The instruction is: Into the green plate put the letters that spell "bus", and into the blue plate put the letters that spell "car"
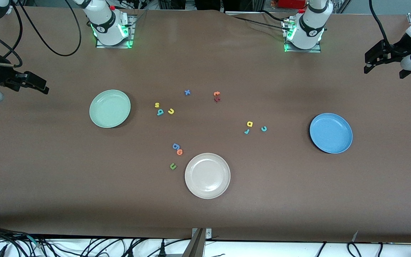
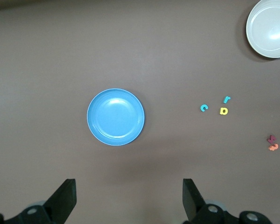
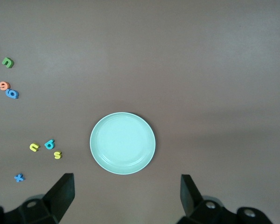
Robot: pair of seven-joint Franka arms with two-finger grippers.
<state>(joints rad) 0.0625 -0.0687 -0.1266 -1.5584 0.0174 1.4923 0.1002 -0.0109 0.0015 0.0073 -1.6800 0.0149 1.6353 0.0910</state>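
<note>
The green plate (image 1: 110, 108) (image 3: 122, 143) lies toward the right arm's end, with the yellow s (image 1: 157, 105), teal b (image 1: 160, 112) and yellow u (image 1: 171, 111) beside it on the table. The blue plate (image 1: 330, 132) (image 2: 115, 116) lies toward the left arm's end; beside it are the yellow a (image 1: 249, 124), teal r (image 1: 247, 131) and teal c (image 1: 264, 129). Both plates hold nothing. My left gripper (image 1: 384, 72) (image 2: 129, 196) hangs open high over its table end. My right gripper (image 1: 36, 84) (image 3: 126, 193) hangs open over the other end.
A beige-white plate (image 1: 207, 175) sits nearest the front camera, mid-table. A blue g (image 1: 176, 146), orange e (image 1: 179, 152) and green u (image 1: 173, 166) lie beside it. A blue x (image 1: 187, 92), an orange t (image 1: 217, 94) and a dark red letter (image 1: 217, 99) lie farther back.
</note>
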